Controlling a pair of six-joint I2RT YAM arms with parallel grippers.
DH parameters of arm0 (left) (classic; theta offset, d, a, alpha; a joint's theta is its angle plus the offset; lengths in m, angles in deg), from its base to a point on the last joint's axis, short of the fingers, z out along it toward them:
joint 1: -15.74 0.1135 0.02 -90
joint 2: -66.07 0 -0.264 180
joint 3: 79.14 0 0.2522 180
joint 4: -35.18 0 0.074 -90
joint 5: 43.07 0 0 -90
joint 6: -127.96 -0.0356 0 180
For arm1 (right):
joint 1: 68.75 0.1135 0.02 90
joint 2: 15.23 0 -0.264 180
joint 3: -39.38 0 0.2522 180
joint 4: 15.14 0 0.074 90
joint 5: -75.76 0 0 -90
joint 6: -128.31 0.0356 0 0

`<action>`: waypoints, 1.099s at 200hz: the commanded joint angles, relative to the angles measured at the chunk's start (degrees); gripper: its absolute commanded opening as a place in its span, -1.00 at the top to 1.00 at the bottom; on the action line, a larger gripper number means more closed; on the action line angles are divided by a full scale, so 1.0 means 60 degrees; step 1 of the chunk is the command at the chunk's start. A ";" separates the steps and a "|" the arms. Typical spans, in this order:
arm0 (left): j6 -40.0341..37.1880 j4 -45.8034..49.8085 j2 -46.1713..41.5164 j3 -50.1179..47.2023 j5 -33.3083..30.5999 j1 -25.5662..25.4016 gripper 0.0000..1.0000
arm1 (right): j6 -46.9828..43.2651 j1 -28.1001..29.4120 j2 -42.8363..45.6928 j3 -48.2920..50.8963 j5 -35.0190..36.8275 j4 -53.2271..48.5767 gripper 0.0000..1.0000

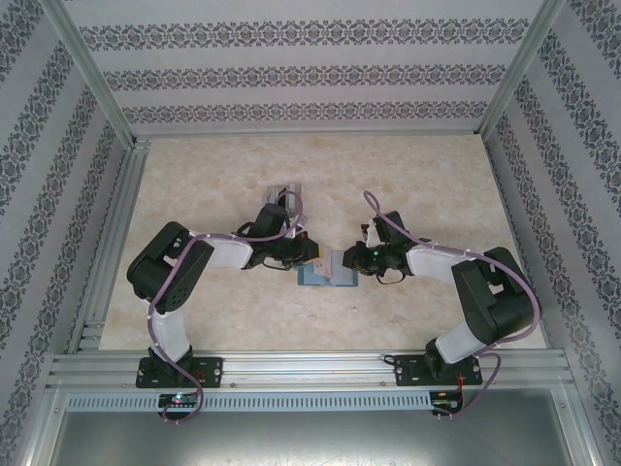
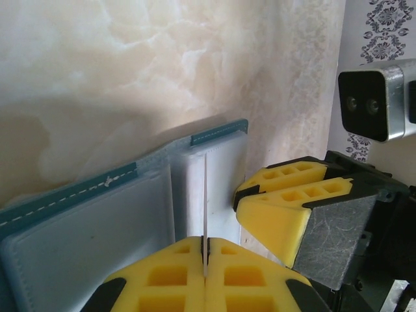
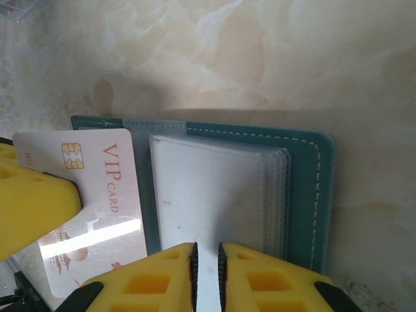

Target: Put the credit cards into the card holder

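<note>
The left tool [image 2: 205,250] is clamped tight on the pale VIP card [image 3: 91,208], which looks stiff, light and slick and best held by its end, poised over the open card holder [image 3: 305,188] on the surface [image 3: 260,52], whose floppy pocket [image 3: 214,195] the part-open right tool [image 3: 207,257] is at but does not yet pinch.

The left arm [image 1: 165,272] and right arm [image 1: 490,291] are built alike. Above each black base [image 1: 179,371], white link covers are alternated with black joint housings. A purple cable [image 1: 392,221] is routed from base to wrist. The fingers [image 2: 169,270] are moulded in yellow, with square recesses and black mounts on the base side.
</note>
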 commanded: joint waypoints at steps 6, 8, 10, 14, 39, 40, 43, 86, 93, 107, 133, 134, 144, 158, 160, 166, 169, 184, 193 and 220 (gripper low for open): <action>-0.0193 -0.0035 0.0127 0.0285 0.0048 -0.0101 1.00 | -0.0341 -0.0148 -0.0029 0.0036 0.0610 -0.0681 0.60; -0.0193 -0.0045 0.0160 0.0285 0.0048 -0.0100 1.00 | -0.0341 -0.0148 -0.0026 0.0036 0.0612 -0.0699 0.60; -0.0193 -0.0052 0.0186 0.0289 0.0048 -0.0100 1.00 | -0.0349 -0.0148 -0.0026 0.0036 0.0610 -0.0696 0.60; -0.0218 -0.0052 0.0232 0.0289 0.0046 -0.0100 1.00 | -0.0342 -0.0148 -0.0014 0.0035 0.0596 -0.0698 0.60; -0.0223 -0.0161 0.0455 0.0291 0.0087 -0.0100 1.00 | -0.0341 -0.0156 0.0048 0.0065 0.0623 -0.0739 0.60; -0.0223 -0.0163 0.0472 0.0286 0.0094 -0.0107 1.00 | -0.0341 -0.0159 0.0048 0.0065 0.0623 -0.0739 0.60; -0.0210 -0.0166 0.0486 0.0274 0.0094 -0.0100 1.00 | -0.0341 -0.0164 0.0059 0.0065 0.0623 -0.0739 0.60; -0.0541 0.0233 0.0403 0.0241 -0.0060 -0.0103 1.00 | -0.0371 -0.0178 0.0032 0.0025 0.0609 -0.0786 0.60; -0.0503 0.0169 0.0444 0.0238 -0.0046 -0.0100 1.00 | -0.0371 -0.0170 0.0015 0.0007 0.0609 -0.0788 0.60; -0.0269 -0.0167 0.0559 0.0164 0.0064 -0.0114 1.00 | -0.0383 -0.0177 -0.0003 -0.0023 0.0580 -0.0795 0.60; 0.0024 -0.0484 0.0663 0.0103 0.0145 -0.0180 1.00 | -0.0399 -0.0180 0.0004 -0.0023 0.0623 -0.0824 0.60; 0.0025 -0.0486 0.0664 0.0104 0.0153 -0.0184 1.00 | -0.0400 -0.0178 0.0004 -0.0023 0.0623 -0.0825 0.60; 0.0098 -0.0560 0.0664 0.0116 0.0184 -0.0224 1.00 | -0.0400 -0.0184 -0.0036 -0.0023 0.0623 -0.0820 0.60; 0.0207 -0.0633 0.0652 0.0136 0.0255 -0.0260 1.00 | -0.0400 -0.0177 -0.0090 -0.0023 0.0623 -0.0799 0.60; 0.0237 -0.0634 0.0657 0.0135 0.0254 -0.0261 1.00 | -0.0400 -0.0177 -0.0096 -0.0023 0.0623 -0.0809 0.60; 0.0257 -0.0661 0.0629 0.0151 0.0284 -0.0261 1.00 | -0.0400 -0.0181 -0.0099 -0.0023 0.0610 -0.0799 0.60; 0.0273 -0.0664 0.0621 0.0156 0.0295 -0.0261 1.00 | -0.0400 -0.0185 -0.0099 -0.0023 0.0609 -0.0794 0.60; 0.0243 -0.0551 0.0496 0.0175 0.0245 -0.0261 1.00 | -0.0415 -0.0178 -0.0088 -0.0030 0.0623 -0.0836 0.60; 0.0144 -0.0369 0.0427 0.0214 0.0208 -0.0261 1.00 | -0.0429 -0.0179 -0.0059 -0.0038 0.0638 -0.0860 0.60; 0.0011 -0.0064 0.0245 0.0378 0.0259 -0.0218 1.00 | -0.0431 -0.0164 0.0285 -0.0138 0.0594 -0.1067 0.60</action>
